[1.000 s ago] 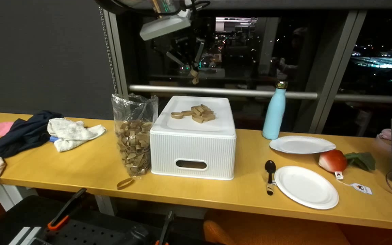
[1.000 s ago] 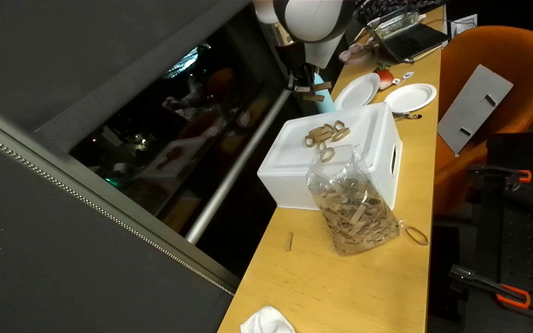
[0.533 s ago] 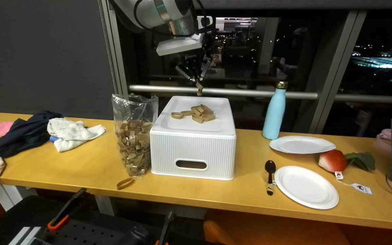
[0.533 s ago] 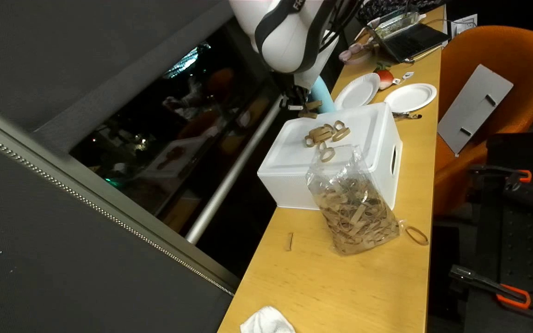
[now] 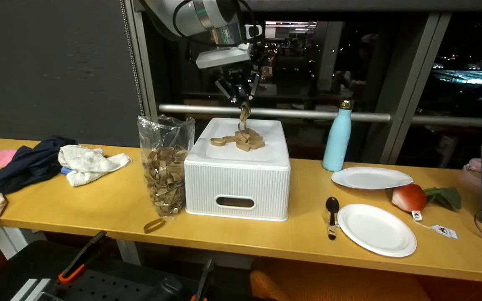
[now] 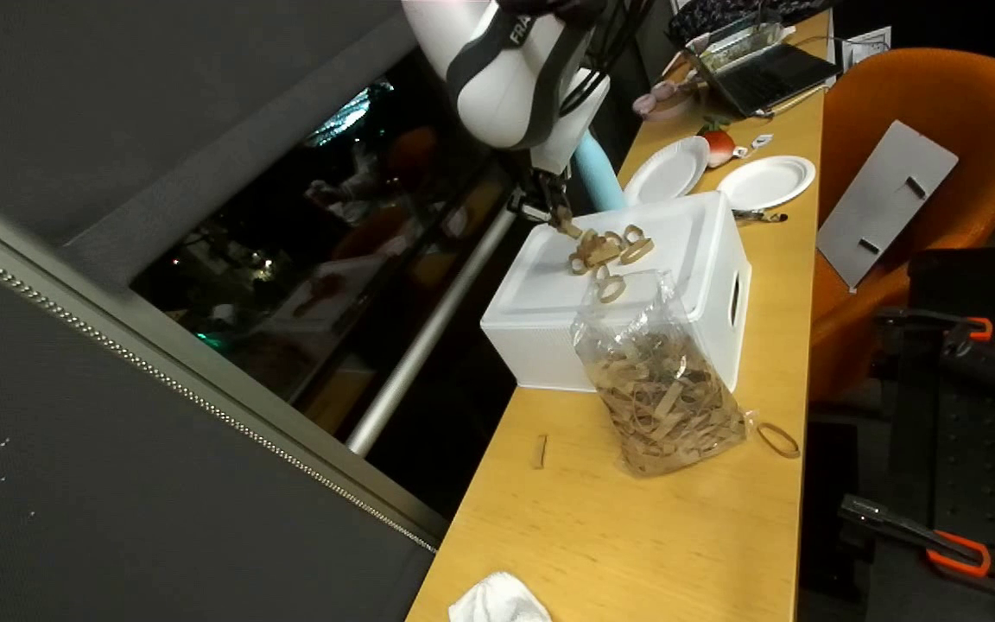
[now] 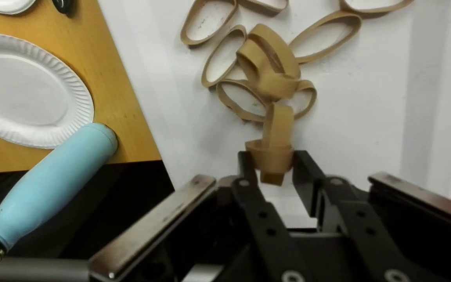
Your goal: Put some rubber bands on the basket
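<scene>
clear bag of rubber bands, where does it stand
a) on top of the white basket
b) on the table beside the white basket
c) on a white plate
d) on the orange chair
b, since both exterior views show the clear bag standing on the table, beside the white basket and not on its top.

Arm (image 6: pixel 497 104) extends down from the top edge in both exterior views, jaws directed downward. Wrist view: jaws parted partway, narrow gap between fingertips (image 7: pixel 303 170).
</scene>
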Available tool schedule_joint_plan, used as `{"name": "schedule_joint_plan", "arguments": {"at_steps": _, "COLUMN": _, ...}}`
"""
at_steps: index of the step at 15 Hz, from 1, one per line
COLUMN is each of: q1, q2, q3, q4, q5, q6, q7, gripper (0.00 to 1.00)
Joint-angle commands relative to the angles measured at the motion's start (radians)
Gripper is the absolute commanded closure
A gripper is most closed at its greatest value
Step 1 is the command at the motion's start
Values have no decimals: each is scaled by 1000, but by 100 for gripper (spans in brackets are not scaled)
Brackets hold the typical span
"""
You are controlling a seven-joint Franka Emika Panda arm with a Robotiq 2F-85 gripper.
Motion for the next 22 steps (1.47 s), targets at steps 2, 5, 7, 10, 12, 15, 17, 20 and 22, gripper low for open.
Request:
{"name": "schedule_joint_plan", "arguments": {"at_steps": 2, "q1": -4, "q2": 49, "q3": 0, "q4": 89, "q5": 41, "q6": -59, "q7": -42, "gripper": 28}}
{"name": "schedule_joint_plan", "arguments": {"at_steps": 5, "q1": -1, "q2": 39, "q3": 2, "q4": 93, "q5": 48, "q6": -90, "q7": -47, "gripper": 7}}
{"name": "schedule_joint_plan", "arguments": {"at_steps": 7, "q1": 2, "q2": 17, "q3": 7, "q4": 79, "q5": 54, "q6": -112, "q7": -52, "gripper": 0}}
{"name": "schedule_joint_plan", "arguments": {"at_steps": 10, "q1": 2, "q2": -28, "q3": 22, "q4": 34, "q5": 74, "q6": -143, "q7": -58, "gripper": 0}}
{"name": "schedule_joint_plan", "arguments": {"at_steps": 12, "q1": 0, "q2": -65, "q3": 29, "q4": 12, "q5": 98, "q6": -186, "q7": -61, "gripper": 0}}
{"name": "schedule_joint_plan", "arguments": {"at_steps": 15, "q1": -7, "q2": -123, "q3": 32, "q4": -15, "q5": 135, "q6": -259, "q7": -69, "gripper": 0}}
{"name": "schedule_joint_plan", "arguments": {"at_steps": 17, "q1": -8, "q2": -150, "q3": 27, "q4": -18, "q5": 149, "q6": -309, "q7": -57, "gripper": 0}}
{"name": "schedule_joint_plan", "arguments": {"at_steps": 20, "q1": -18, "q2": -181, "q3": 22, "q4": -32, "q5": 167, "q6": -350, "q7": -55, "gripper": 0}}
{"name": "schedule_joint_plan", "arguments": {"at_steps": 22, "q1": -24, "q2": -198, "q3": 20, "q4": -54, "q5": 174, "q6": -356, "q7": -54, "gripper": 0}}
